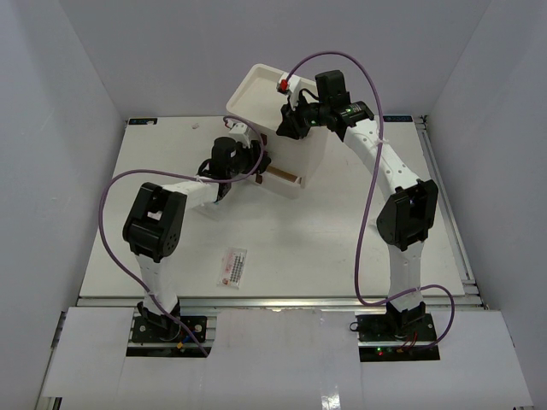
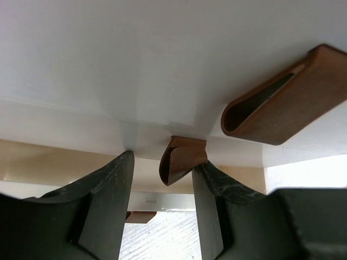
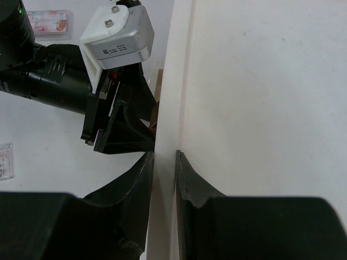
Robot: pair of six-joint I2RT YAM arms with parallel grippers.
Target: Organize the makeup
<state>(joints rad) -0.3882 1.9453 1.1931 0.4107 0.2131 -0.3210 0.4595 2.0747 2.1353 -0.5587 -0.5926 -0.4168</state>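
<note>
We found the cream box [image 1: 295, 154] toward 12 o'clock on the white table [image 1: 342, 248], turned askew to the table's edges, with its shallow top tray facing the overhead camera. The right gripper [image 3: 164, 154] came in from 3 o'clock and was clamped on the box's thin upper wall. In the right wrist view one finger pressed each face of that wall, with no gap to either side.

The left gripper [image 2: 161, 162] reached in from 8 o'clock to the drawer front. Its jaws stood apart with a small brown handle [image 2: 183, 158] between them. The right-hand finger [image 2: 217, 195] was just beside the handle, and a clear gap showed on the other side, so the claw was open and gripped nothing. A larger brown handle [image 2: 282, 100] sat at 2 o'clock from the small one, and the edge of a third handle [image 2: 140, 216] showed low between the fingers.

Of the makeup, a pink-printed sachet [image 1: 233, 266] lay flat on the table at 7 o'clock from the box, well apart from both grippers and near the left arm's base. The right wrist view caught part of a clear sachet [image 3: 4, 161] at its 9 o'clock edge, lying on the table beside the left arm. The small red-and-white thing over the tray was part of the right gripper's own wrist camera mount.
</note>
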